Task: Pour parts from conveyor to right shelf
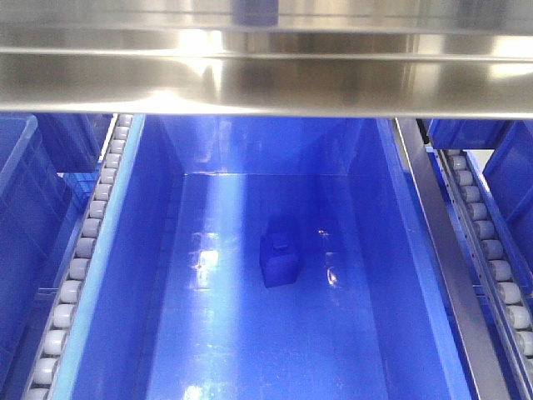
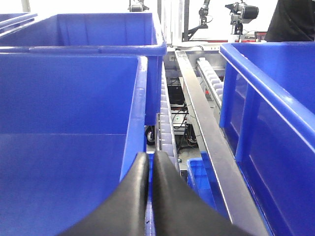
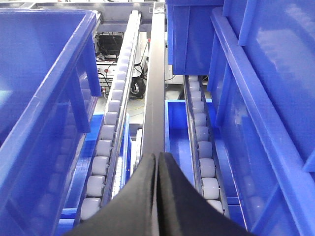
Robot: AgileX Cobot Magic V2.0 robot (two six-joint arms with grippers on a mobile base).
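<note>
Both grippers hang over the stainless-steel roller rack [image 1: 266, 79] with jaws pressed together and nothing between them: the left gripper [image 2: 150, 162] points along a roller track [image 2: 166, 123] beside the rim of a deep blue bin [image 2: 74, 128], the right gripper [image 3: 157, 160] along a steel rail [image 3: 155, 88] between two rows of grey rollers [image 3: 112, 128]. A single blue block with a knob on top [image 1: 279, 257] lies on the floor of the large centre bin [image 1: 125, 292], apparently upright, though glare blurs its outline. More blue bins [image 3: 256, 98] flank the tracks, and a steel crossbar spans the front view above the bin
</note>
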